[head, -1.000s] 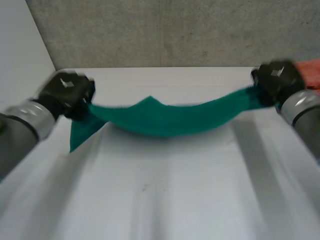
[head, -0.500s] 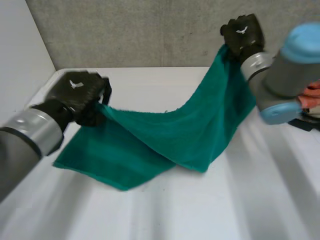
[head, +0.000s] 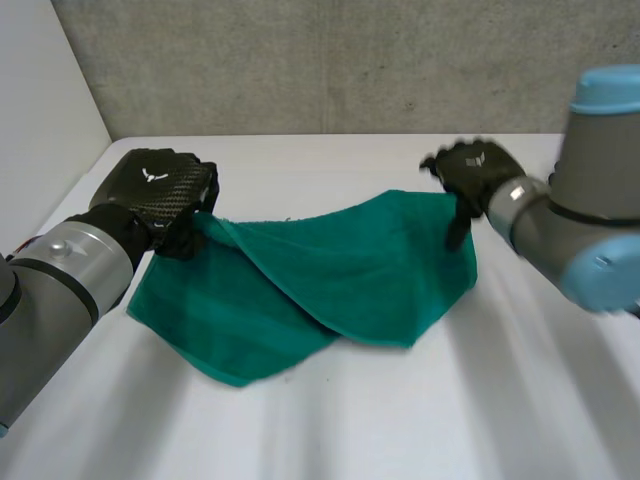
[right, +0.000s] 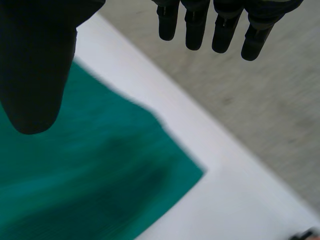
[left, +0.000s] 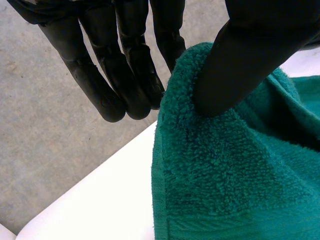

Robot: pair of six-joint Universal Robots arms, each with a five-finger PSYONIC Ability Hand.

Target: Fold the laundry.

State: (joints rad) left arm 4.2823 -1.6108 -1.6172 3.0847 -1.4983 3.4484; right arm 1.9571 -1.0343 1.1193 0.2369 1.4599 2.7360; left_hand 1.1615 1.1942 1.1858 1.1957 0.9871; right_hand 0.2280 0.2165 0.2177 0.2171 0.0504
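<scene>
Green towel (head: 340, 275) hangs from the left hand over the white bench (head: 420, 420), 1 side doubled over onto itself. Left hand (head: 155, 190) has the fold at the towel's left edge pinched between thumb and fingers (left: 132, 85). Right hand (head: 472, 168) sits over the far-right corner, fingers (right: 225, 30) straight, apart from the thumb, holding nothing.

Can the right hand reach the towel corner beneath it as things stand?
Probably yes: the right hand hangs open over the towel, and that corner is bare, nothing between.
</scene>
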